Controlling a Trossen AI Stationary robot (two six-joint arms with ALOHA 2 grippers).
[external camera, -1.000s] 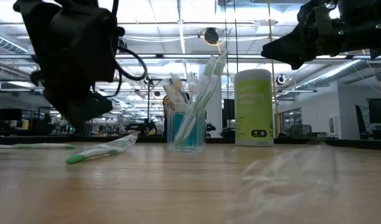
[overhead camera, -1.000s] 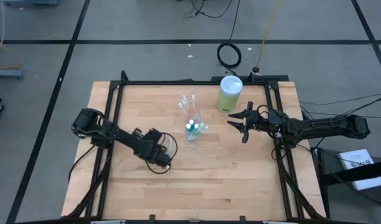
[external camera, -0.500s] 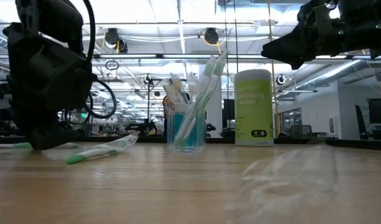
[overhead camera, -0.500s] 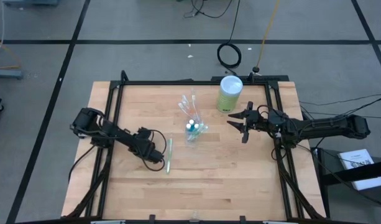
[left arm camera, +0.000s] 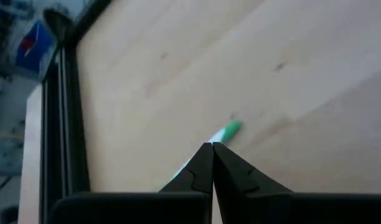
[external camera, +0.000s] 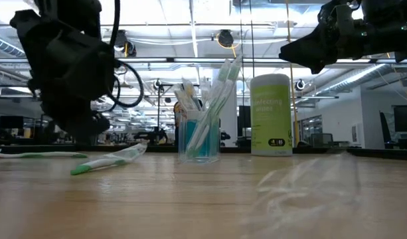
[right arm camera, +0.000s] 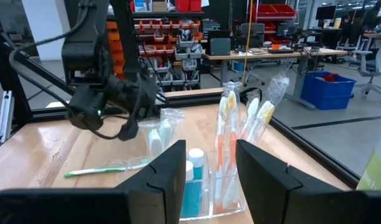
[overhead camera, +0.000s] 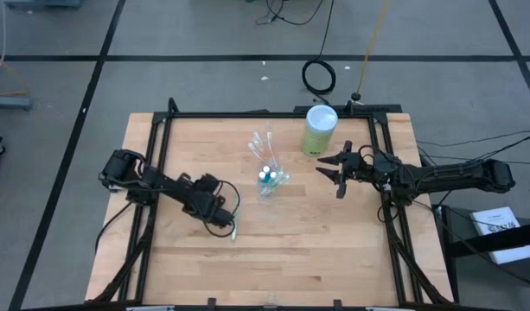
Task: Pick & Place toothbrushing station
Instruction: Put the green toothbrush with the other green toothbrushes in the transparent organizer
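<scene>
A green-white toothbrush [overhead camera: 234,231] in a clear wrapper lies flat on the wooden table, left of centre. My left gripper [overhead camera: 227,226] is shut and tipped down over it; in the left wrist view the green end [left arm camera: 230,129] shows just past the fingertips [left arm camera: 212,149]. A clear cup [overhead camera: 266,180] holding wrapped toothbrushes and small capped tubes stands upright at mid-table. My right gripper [overhead camera: 335,178] is open, level and high, to the right of the cup [right arm camera: 202,186]. My left gripper has its shut fingertips over the toothbrush's shaft [left arm camera: 222,134], close to the green end, slanting down from the table's left. Whether they touch it I cannot tell. The toothbrush [right arm camera: 103,168] lies flat on the table.
A lime-green canister [overhead camera: 319,130] with a white lid stands at the far side, right of the cup. Another green-white toothbrush [external camera: 37,155] lies farther off in the low view. Crumpled clear plastic [external camera: 303,186] lies near the front edge. A black frame [overhead camera: 265,114] borders the table.
My left gripper, shut throughout, swung toward the table's left edge and dipped, uncovering the toothbrush, then came back toward the right and stands over it. The toothbrush stayed on the table.
</scene>
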